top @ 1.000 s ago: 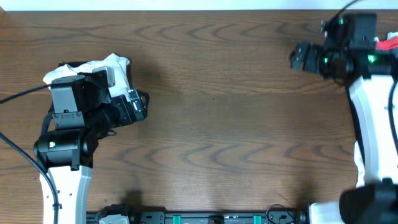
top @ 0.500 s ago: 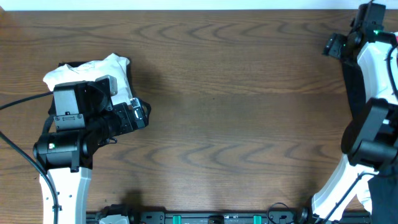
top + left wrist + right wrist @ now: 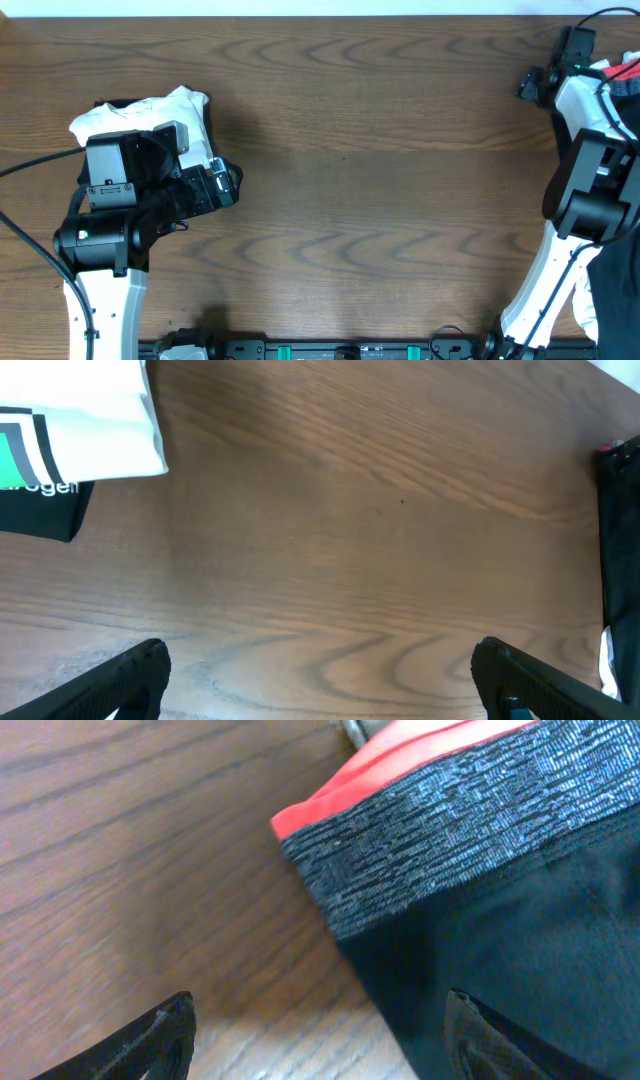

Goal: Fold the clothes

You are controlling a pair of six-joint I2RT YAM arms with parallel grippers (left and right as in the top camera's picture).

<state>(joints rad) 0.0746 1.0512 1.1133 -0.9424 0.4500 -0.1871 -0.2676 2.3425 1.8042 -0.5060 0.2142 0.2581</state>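
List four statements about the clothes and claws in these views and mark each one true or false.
1. The left claw is open, with nothing between its tips. True.
2. The white T-shirt lies at the far right of the overhead view. False: it lies at the far left.
3. The leggings have a grey waistband edged in red-orange. True.
4. The right claw is shut on the leggings. False: it is open, with its tips wide apart.
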